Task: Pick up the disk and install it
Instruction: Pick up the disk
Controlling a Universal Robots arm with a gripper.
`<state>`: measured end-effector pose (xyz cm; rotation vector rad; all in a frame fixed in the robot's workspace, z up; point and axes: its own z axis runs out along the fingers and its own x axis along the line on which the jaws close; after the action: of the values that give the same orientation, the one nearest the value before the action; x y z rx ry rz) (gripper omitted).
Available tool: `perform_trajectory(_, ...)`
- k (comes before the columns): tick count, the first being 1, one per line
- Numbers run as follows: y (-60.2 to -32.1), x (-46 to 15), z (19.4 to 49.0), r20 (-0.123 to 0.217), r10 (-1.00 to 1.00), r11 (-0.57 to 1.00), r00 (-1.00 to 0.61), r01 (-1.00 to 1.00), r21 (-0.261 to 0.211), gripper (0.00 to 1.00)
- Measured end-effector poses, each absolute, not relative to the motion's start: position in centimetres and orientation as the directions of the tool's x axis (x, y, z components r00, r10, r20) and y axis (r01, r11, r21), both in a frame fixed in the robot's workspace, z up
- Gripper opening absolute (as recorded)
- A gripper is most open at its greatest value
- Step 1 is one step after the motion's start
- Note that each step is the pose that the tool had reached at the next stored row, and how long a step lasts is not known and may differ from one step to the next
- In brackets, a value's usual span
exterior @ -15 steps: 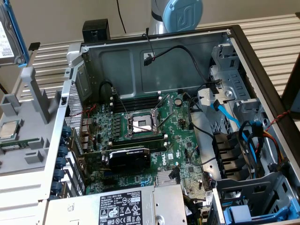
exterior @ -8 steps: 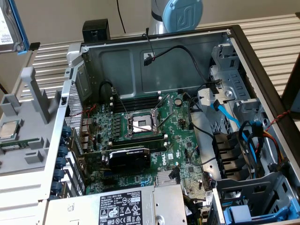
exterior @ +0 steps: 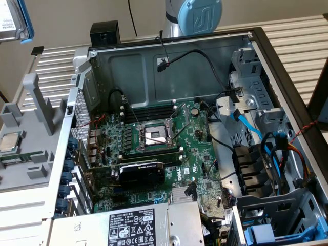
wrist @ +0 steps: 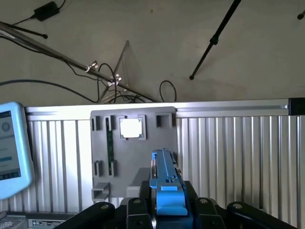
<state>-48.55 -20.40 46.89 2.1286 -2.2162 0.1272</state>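
The disk point(wrist: 164, 174) in its blue carrier was gripped edge-on by the jaws, closed partway around it.

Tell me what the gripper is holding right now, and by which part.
The gripper holds the disk, seen edge-on in the wrist view. Its fingers clamp across the thickness at the end of the blue carrier frame nearest the wrist.
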Motion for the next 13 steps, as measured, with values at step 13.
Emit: perform_trajectory(13, -21.1, -45.3, 50.6, 0.105, -0.994, 0.04, -0.041, -0.999, -0.014, 0.37)
